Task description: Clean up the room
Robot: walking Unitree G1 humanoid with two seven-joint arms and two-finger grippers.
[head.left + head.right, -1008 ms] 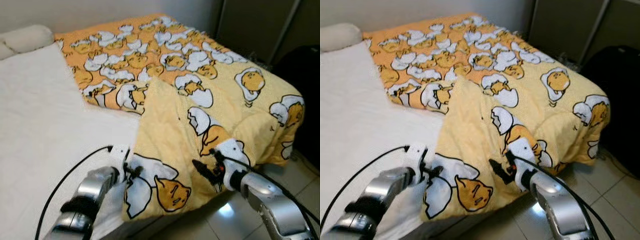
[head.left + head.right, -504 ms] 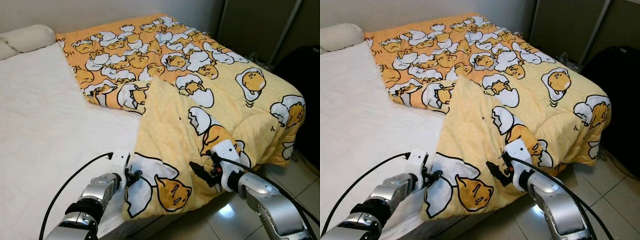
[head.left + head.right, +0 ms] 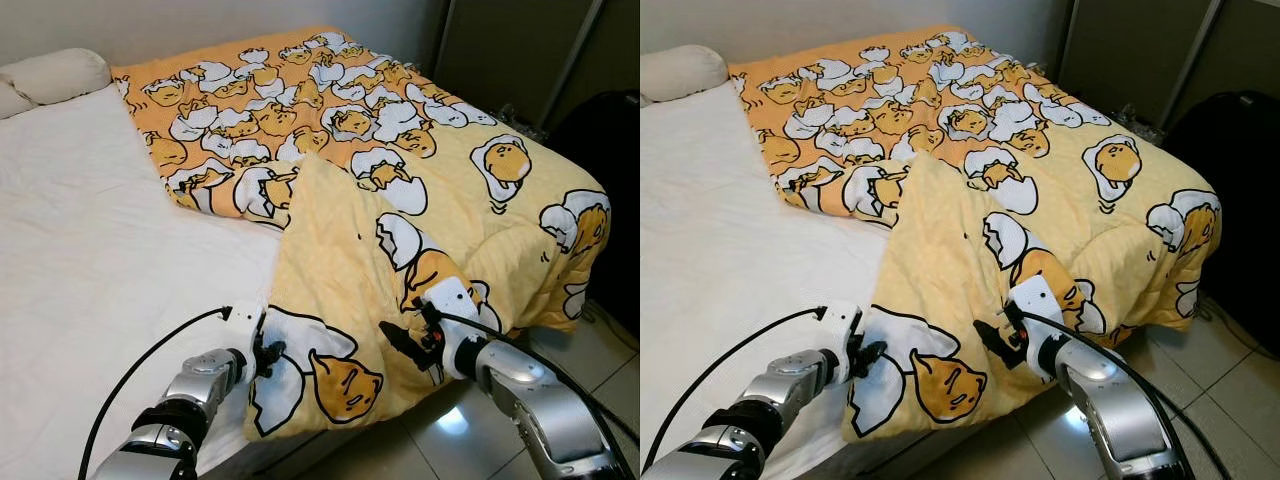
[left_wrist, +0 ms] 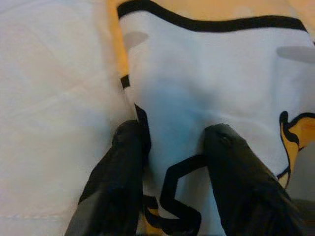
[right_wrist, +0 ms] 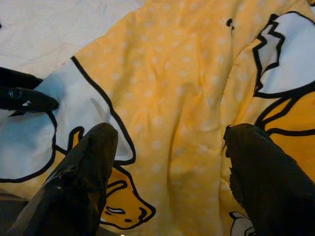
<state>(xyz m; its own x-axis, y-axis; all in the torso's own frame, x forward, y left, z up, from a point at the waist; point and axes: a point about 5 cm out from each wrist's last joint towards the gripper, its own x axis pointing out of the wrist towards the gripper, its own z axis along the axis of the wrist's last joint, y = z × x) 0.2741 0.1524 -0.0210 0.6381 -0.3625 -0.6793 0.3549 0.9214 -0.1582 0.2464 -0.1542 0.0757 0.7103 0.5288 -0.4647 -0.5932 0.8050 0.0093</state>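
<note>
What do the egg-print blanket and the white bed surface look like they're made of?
The yellow egg-print blanket: soft matte woven or quilted fabric, likely cotton; it folds and drapes, with a dotted print. The white bed sheet: matte cloth with fine creases, possibly cotton.

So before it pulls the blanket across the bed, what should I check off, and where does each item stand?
1. Left gripper pinching the blanket corner: not yet, its jaws are still open over the fabric.
2. Right gripper gripping the blanket: not ok, jaws spread wide above the cloth.
3. Both grippers on the same near edge: ok, left at the corner, right further along.
4. Sheet side free for spreading: ok.
5. Pillow out of the blanket's path: ok, at the far head end.
6. Far blanket edge free of snags: cannot tell.
</note>
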